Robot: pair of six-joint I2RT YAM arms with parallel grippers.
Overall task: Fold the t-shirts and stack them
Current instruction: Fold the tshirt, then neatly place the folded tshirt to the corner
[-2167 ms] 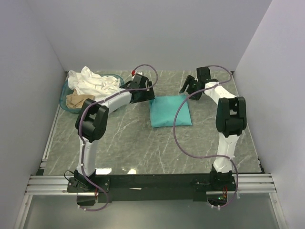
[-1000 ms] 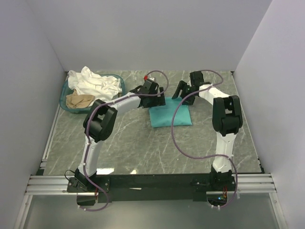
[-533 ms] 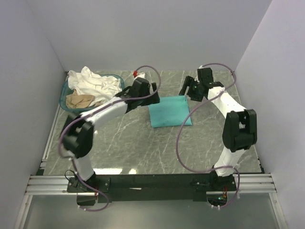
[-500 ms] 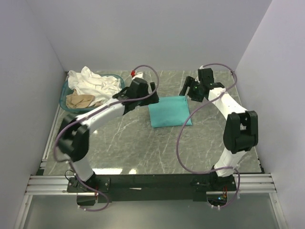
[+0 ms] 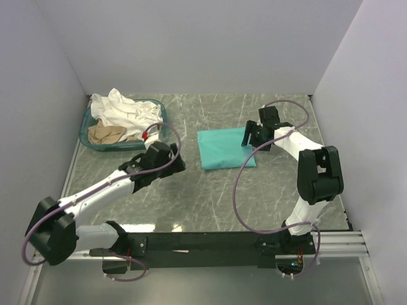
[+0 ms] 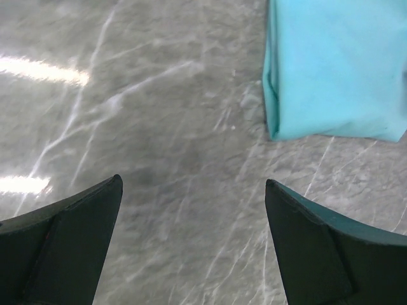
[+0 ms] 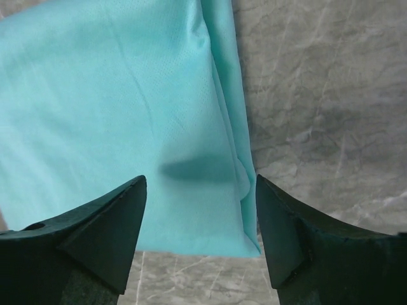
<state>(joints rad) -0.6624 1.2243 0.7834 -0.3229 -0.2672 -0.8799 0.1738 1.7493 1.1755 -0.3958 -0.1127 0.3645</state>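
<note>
Teal-green t-shirt (image 5: 226, 149), folded to a flat rectangle, mid-table on grey marble table (image 5: 191, 197); white t-shirt (image 5: 124, 108) and beige t-shirt (image 5: 107, 134) heaped in teal basket (image 5: 160, 114), far left corner; right gripper (image 7: 200, 179) above folded shirt's right edge, jaws parted, empty; left gripper (image 6: 193, 182) over bare marble near its left, jaws wide, empty.

Top view: high at the near edge, looking down over the whole counter (image 5: 210, 190). Wrist views: close, facing down; all three share the teal t-shirt (image 5: 226, 148).
</note>
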